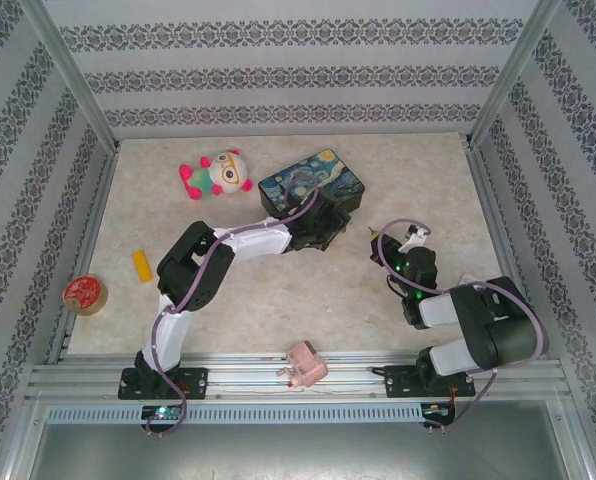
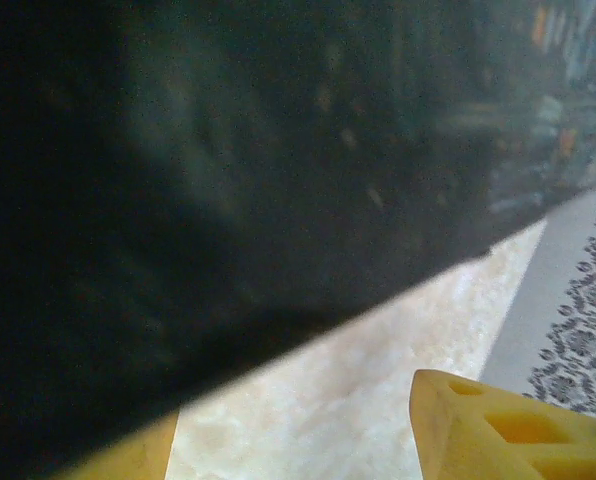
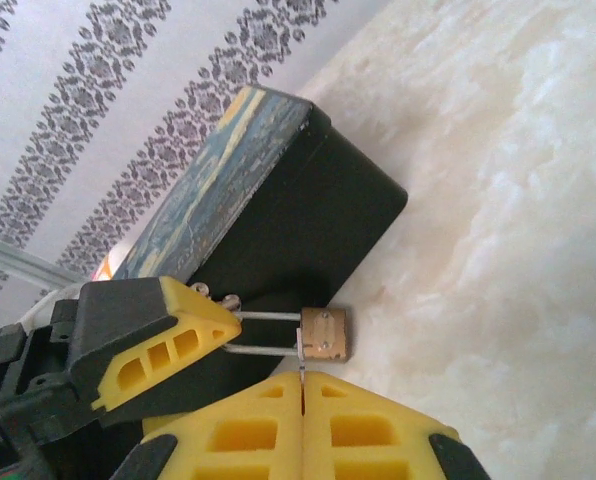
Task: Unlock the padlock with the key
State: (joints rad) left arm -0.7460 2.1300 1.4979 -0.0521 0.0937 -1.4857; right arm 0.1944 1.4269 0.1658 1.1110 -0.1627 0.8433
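Evidently we were at the insertion step. The right gripper (image 3: 303, 388) had its fingers pressed together on the key (image 3: 302, 368), which showed as a thin dark sliver standing out of the seam between them.

The left gripper (image 3: 221, 322) reached in from the left of the right wrist view. It did not appear to be pinching the shackle (image 3: 268, 316), but we saw one finger only, so that is a judgement. The padlock (image 3: 325, 333) hung from the box's latch, just beside the dark side of the box (image 3: 278, 210) and over the table (image 3: 498, 250). Whether it rested on the table we could not tell.

Key relation:
- Padlock's long axis ran left to right in the right wrist view, shackle toward the left gripper and brass body pointing away from it.
- Key's long axis ran up the view, roughly square to the padlock's.
- Key tip sat directly under the body, at its shackle-side corner, still a few centimetres short of it.
- Right arm was the one placed to act, while the left held nothing yet.

The keyway was not visible. If it lies in the end face opposite the shackle, as we would expect, the key was facing the body's side. The next move would then call for shifting the key past that end and turning it in line with the padlock's axis. Slip of the thin key in the pads was the main risk.
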